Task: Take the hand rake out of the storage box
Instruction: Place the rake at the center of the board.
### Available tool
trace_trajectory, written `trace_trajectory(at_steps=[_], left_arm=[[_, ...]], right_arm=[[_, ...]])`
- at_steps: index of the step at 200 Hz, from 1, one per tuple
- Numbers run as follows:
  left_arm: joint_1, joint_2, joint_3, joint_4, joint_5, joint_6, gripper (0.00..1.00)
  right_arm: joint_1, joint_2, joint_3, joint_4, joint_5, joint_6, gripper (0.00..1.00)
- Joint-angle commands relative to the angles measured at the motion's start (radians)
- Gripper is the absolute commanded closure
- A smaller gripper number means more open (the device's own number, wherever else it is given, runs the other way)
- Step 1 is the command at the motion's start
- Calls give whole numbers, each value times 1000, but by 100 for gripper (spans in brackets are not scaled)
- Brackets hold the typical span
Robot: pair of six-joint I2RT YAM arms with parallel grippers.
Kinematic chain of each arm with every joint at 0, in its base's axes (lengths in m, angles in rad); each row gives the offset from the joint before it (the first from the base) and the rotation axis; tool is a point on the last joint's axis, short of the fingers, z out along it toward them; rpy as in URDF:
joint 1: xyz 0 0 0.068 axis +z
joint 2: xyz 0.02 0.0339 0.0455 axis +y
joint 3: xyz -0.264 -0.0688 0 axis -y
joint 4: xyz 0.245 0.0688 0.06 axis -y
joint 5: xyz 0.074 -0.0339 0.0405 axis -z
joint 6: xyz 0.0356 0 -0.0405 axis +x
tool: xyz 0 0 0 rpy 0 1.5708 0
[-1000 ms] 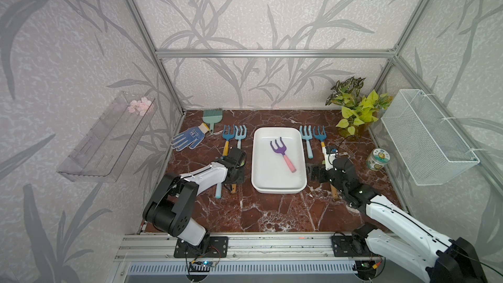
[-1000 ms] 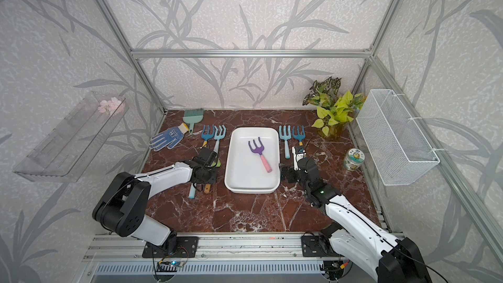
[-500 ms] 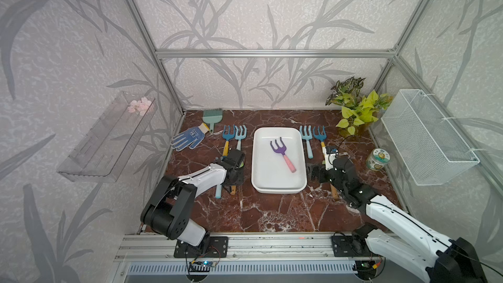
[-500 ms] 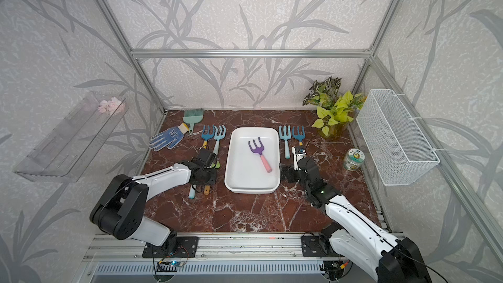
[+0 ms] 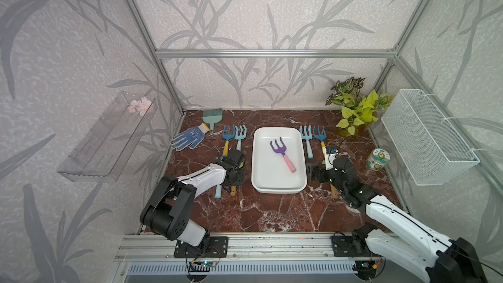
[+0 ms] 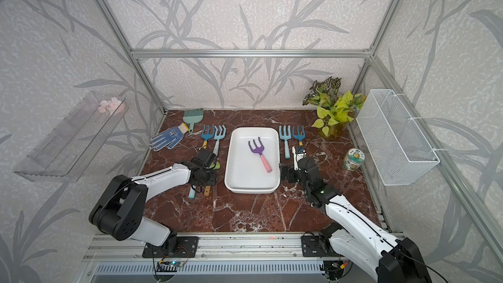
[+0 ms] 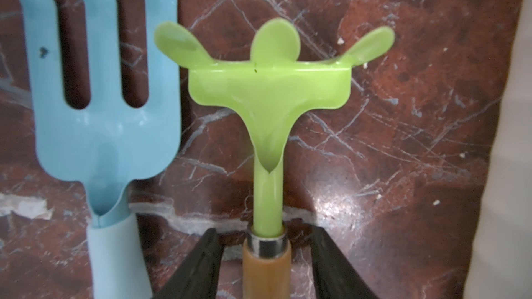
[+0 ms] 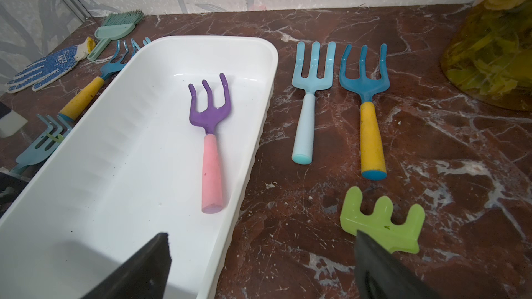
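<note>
The hand rake (image 5: 281, 151) (image 6: 260, 153) (image 8: 210, 127), purple tines on a pink handle, lies slanted inside the white storage box (image 5: 258, 159) (image 6: 234, 164) (image 8: 121, 168) in both top views. My right gripper (image 8: 260, 234) (image 5: 317, 172) is open by the box's near right corner, with one finger over the box floor and the other above a green rake head (image 8: 383, 221). My left gripper (image 7: 264, 234) (image 5: 234, 174) sits left of the box. It is open, its fingers (image 7: 201, 257) standing clear on both sides of another green rake's wooden handle (image 7: 266, 268) on the table.
Pairs of blue rakes (image 5: 234, 134) (image 5: 313, 134) flank the box, and a light blue one (image 7: 103, 81) lies beside the left gripper. A glove (image 5: 187, 138) and brush (image 5: 212, 117) lie at the back left. A plant (image 5: 353, 110), jar (image 5: 377, 159) and wire basket (image 5: 427, 137) are on the right.
My left gripper's jaws have parted from the green rake's handle, which lies on the table. The right arm and the purple rake have not moved.
</note>
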Motion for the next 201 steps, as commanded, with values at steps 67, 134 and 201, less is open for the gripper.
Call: trace_trajectory(at_steps=[67, 134, 201], left_arm=[[-131, -370, -64, 99, -80, 90, 34], [-147, -523, -138, 244, -63, 193, 0], [-147, -489, -163, 437, 37, 253, 0]], right_arm=[[-3, -21, -8, 18, -3, 0, 1], [-4, 49, 59, -37, 24, -1, 1], [-3, 193, 233, -196, -144, -62, 0]])
